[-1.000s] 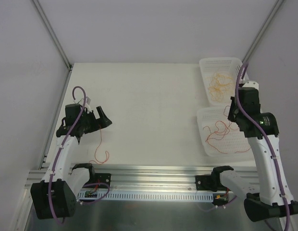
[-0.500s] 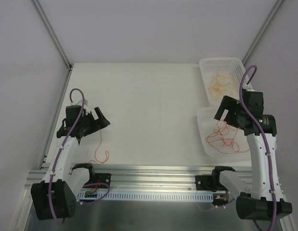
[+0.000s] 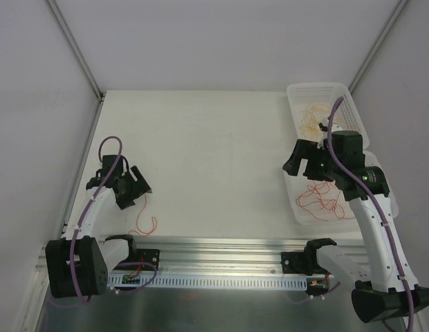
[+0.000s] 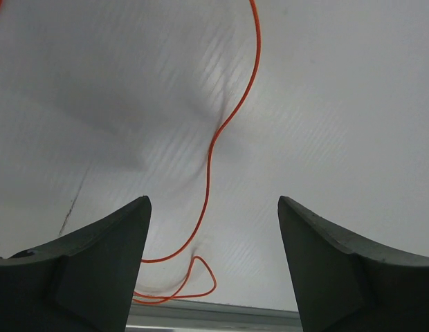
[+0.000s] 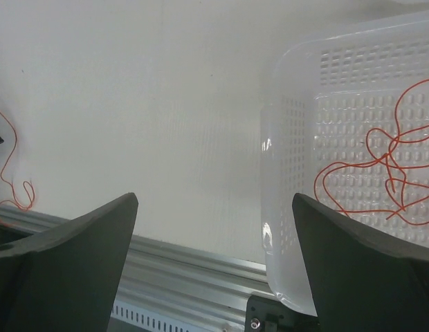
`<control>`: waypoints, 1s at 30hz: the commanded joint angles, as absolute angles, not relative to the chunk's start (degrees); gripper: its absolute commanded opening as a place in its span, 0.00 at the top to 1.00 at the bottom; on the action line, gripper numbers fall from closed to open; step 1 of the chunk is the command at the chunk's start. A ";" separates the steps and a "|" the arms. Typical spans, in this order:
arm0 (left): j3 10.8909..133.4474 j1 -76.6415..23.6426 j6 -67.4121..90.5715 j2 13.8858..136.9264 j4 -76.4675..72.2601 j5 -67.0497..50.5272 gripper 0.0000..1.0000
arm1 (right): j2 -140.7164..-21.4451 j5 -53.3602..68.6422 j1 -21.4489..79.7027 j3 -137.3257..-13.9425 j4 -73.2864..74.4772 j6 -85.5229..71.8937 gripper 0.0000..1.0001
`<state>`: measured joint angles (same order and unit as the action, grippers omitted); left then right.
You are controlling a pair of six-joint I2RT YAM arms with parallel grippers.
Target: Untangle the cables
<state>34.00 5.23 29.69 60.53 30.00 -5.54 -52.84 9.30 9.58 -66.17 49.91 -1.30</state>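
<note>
One red-orange cable (image 3: 142, 221) lies loose on the table at the near left; in the left wrist view it (image 4: 211, 159) runs up between my fingers and curls into a loop near the rail. My left gripper (image 3: 136, 188) (image 4: 214, 200) hovers just over it, open, holding nothing. More red cables (image 3: 324, 199) (image 5: 387, 166) lie tangled in the near basket. Paler yellow-orange cables (image 3: 315, 119) fill the far basket. At the near basket's left rim my right gripper (image 3: 297, 158) (image 5: 214, 197) is open and empty.
Two white perforated baskets stand at the right, the near one (image 3: 294, 207) (image 5: 284, 138) and the far one (image 3: 292, 93). An aluminium rail (image 3: 221, 243) (image 5: 187, 263) runs along the near table edge. The enclosure's walls close in left, right and behind.
My right gripper opened and swung left from above the near basket to its left rim. The left gripper dropped lower and nearer over the loose cable, and its jaws narrowed a little.
</note>
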 commanded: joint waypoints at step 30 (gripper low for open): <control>67.31 -45.41 23.83 81.91 30.67 -10.63 1.00 | -55.55 23.03 23.99 -55.82 27.96 -16.50 0.00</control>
